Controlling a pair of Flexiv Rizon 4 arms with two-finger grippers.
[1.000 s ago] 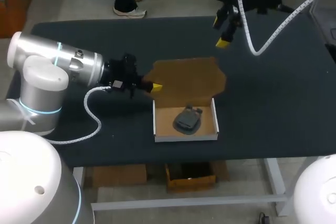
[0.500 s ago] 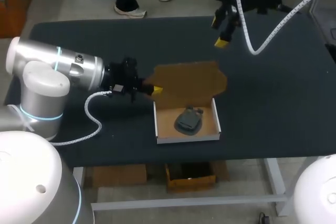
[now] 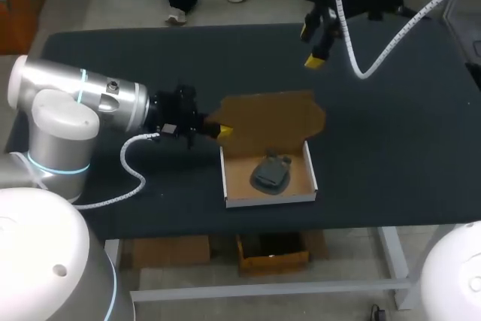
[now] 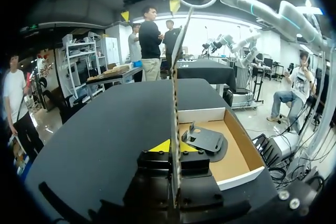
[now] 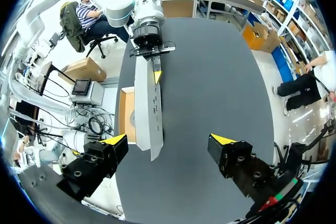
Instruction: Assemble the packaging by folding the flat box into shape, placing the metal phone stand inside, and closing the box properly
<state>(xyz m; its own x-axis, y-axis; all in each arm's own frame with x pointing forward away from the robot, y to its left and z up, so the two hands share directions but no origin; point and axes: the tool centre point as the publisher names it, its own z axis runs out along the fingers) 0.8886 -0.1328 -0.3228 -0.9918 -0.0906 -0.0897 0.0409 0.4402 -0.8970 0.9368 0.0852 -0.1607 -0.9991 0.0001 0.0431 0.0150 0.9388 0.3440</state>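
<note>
**Left gripper clamps the raised box lid; phone stand lies in the tray**

A shallow cardboard box (image 3: 270,199), white outside and brown inside, sits open on a black table (image 3: 391,148). It is near the robot's edge of the table and about midway across. Its brown cardboard lid (image 3: 270,116), with notched corners, stands up from the far wall of the tray (image 3: 310,167). A dark grey metal phone stand (image 3: 269,173) lies flat on the brown floor near the tray's middle, clear of the walls.

The left arm (image 3: 83,99) comes in low over the table from the left. The left gripper (image 3: 223,131) is clenched on the lid at its left edge, close to the corner where lid meets tray. In the left wrist view the lid (image 4: 176,77) is seen edge-on. It shows as a thin strip running straight ahead from between the two yellow fingertips (image 4: 161,147), one against each face. The phone stand (image 4: 206,139) and the open tray (image 4: 241,177) lie just beside that gripper, on the lid's inner side.

The right gripper (image 3: 310,46) hangs above the far part of the table, beyond the box and well apart from it. Its fingers are spread wide and hold nothing. In the right wrist view the right gripper (image 5: 169,141) looks down on the lid (image 5: 147,114), which shows as a narrow pale strip. The left gripper (image 5: 156,74) is at the strip's far end, and a sliver of the tray (image 5: 127,121) shows beside it.
</note>
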